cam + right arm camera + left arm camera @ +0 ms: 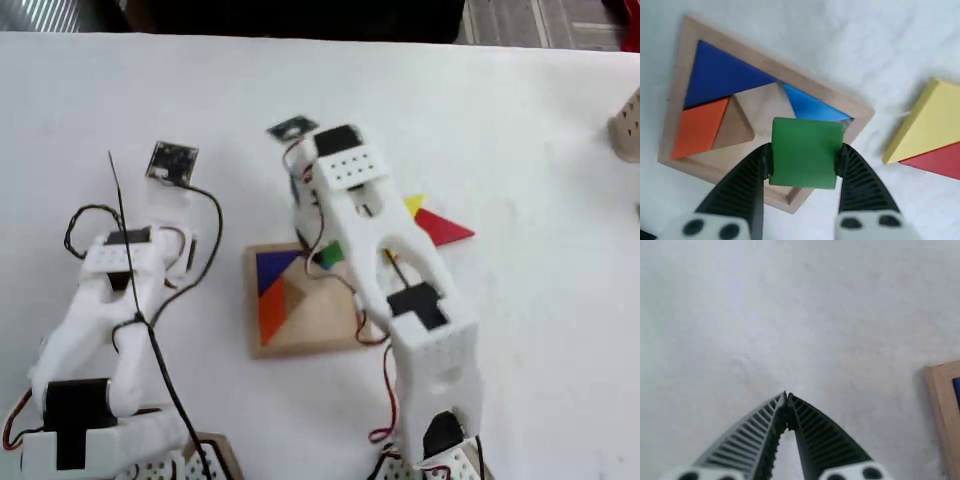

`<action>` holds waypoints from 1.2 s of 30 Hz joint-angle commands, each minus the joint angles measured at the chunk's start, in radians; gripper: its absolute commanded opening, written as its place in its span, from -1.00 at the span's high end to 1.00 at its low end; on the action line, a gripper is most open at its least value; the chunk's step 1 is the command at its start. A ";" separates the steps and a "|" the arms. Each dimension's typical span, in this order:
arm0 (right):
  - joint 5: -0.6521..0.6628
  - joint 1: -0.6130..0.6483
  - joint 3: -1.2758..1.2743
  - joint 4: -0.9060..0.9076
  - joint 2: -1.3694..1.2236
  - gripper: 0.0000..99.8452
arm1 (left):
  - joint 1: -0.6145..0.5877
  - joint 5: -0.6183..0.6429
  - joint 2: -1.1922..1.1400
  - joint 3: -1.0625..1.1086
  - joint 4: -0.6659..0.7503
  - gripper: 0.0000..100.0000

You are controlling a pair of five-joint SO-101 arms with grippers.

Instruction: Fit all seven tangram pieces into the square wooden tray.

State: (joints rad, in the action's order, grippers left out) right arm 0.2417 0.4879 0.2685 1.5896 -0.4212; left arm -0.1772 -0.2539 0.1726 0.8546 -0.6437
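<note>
The right pincer has its jaws clamped on the two opposite sides of a green square, which it holds level above the wooden tray, over the tray's corner nearest the loose pieces. In the tray lie a dark blue triangle, an orange parallelogram touching it, and a light blue triangle along one edge; bare wood shows between them. Just outside the tray, on the white bench, a yellow piece and a red piece lie touching each other. The left pincer is closed, tips together, holding nothing, over bare bench with the tray's edge off to one side.
</note>
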 commanded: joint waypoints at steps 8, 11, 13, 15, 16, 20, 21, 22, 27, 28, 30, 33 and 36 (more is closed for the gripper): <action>0.193 0.084 -0.611 -0.406 0.423 0.97 | -0.008 0.003 0.004 -0.031 0.023 0.94; 0.244 0.099 -0.681 -0.461 0.437 0.97 | -0.008 0.003 0.004 -0.031 0.023 0.94; 0.269 0.114 -0.698 -0.476 0.438 0.97 | -0.008 0.003 0.004 -0.031 0.023 0.94; 0.276 0.134 -0.697 -0.476 0.435 0.97 | -0.008 0.003 0.004 -0.031 0.023 0.94; 0.275 0.147 -0.697 -0.486 0.435 0.97 | -0.008 0.003 0.004 -0.031 0.023 0.94; 0.245 0.171 -0.701 -0.541 0.433 0.97 | -0.008 0.003 0.004 -0.031 0.023 0.94; 0.210 0.168 -0.701 -0.559 0.433 0.97 | -0.008 0.003 0.004 -0.031 0.023 0.94; 0.184 0.165 -0.701 -0.579 0.433 0.97 | -0.008 0.003 0.004 -0.031 0.023 0.94; 0.166 0.117 -0.701 -0.628 0.433 0.97 | -0.008 0.003 0.004 -0.031 0.023 0.94; 0.167 0.110 -0.701 -0.633 0.433 0.97 | -0.008 0.003 0.004 -0.031 0.023 0.94; 0.169 0.096 -0.700 -0.639 0.433 0.97 | -0.008 0.003 0.004 -0.031 0.023 0.94; 0.195 0.101 -0.701 -0.639 0.432 0.96 | -0.008 0.003 0.004 -0.031 0.023 0.94; 0.226 0.102 -0.701 -0.638 0.432 0.95 | -0.008 0.003 0.004 -0.031 0.023 0.94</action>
State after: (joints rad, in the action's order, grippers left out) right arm 0.4396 0.5984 -0.4404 0.9682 -0.0361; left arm -0.1772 -0.2539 0.1726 0.8546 -0.6437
